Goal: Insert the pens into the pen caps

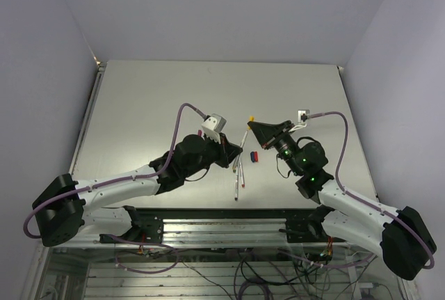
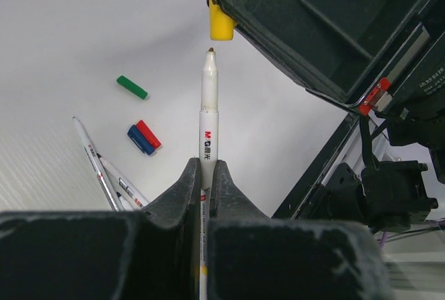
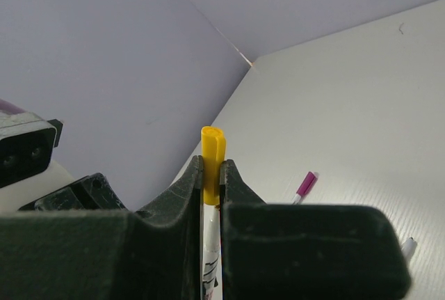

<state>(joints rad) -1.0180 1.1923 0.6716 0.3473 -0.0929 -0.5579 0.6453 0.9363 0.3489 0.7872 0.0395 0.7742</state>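
My left gripper [image 2: 206, 164] is shut on a white pen [image 2: 208, 105], which points up and away from it. The pen's bare tip sits just short of the open end of a yellow-orange cap [image 2: 221, 8]. My right gripper [image 3: 211, 164] is shut on that cap [image 3: 212, 150], and the pen shows just below it between the fingers. In the top view the two grippers [image 1: 238, 148] [image 1: 253, 125] meet above the table's middle. A green cap [image 2: 132, 87], a red cap [image 2: 148, 133] and a blue cap [image 2: 139, 140] lie on the table. Loose pens [image 2: 97, 168] lie beside them.
A pen with a purple cap on it [image 3: 304, 185] lies on the table beyond the right gripper, and another pen end [image 3: 409, 246] shows at the right. The loose pens [image 1: 240, 175] and the red and blue caps [image 1: 254, 155] lie in the front half of the table.
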